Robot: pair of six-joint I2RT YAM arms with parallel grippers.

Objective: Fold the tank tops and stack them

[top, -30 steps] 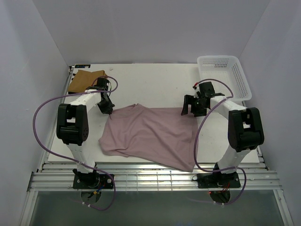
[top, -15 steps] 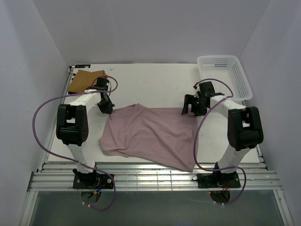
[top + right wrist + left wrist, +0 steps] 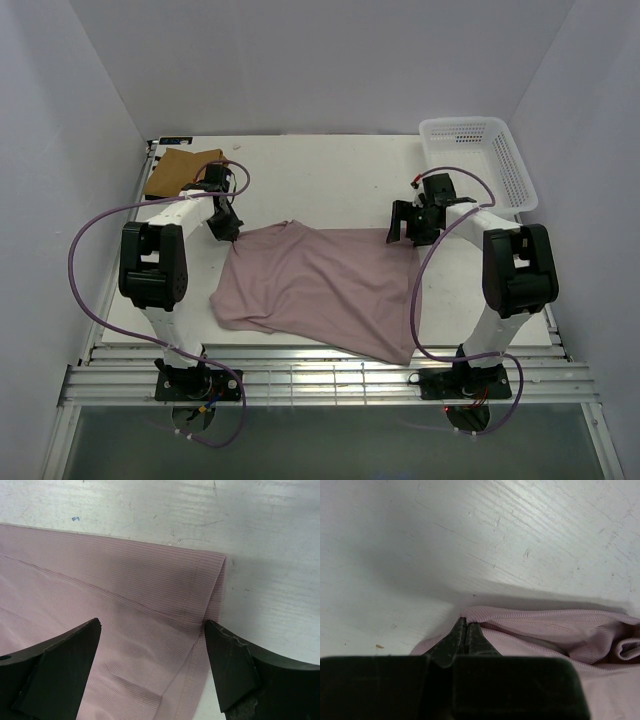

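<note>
The white table (image 3: pixel 330 170) fills the scene, with both arms rising from its near edge. The pink tank top (image 3: pixel 320 285) lies spread across the middle of it, mostly flat. Its near right corner reaches the table's near edge, and a soft fold runs along its left side. The white mesh basket (image 3: pixel 480 150) stands at the far right corner, well apart from the cloth. The tan-brown tank top (image 3: pixel 180 170) lies flat at the far left corner, just behind the left arm.

The right gripper (image 3: pixel 405 230) hangs over the pink top's far right corner. In the wrist view its fingers (image 3: pixel 60 665) stand wide apart, with the stitched hem and corner between them and nothing held. The left gripper (image 3: pixel 228 232) is down at the top's far left corner. Its fingers (image 3: pixel 457 635) are pressed together, pinching the bunched edge of the pink cloth.
</note>
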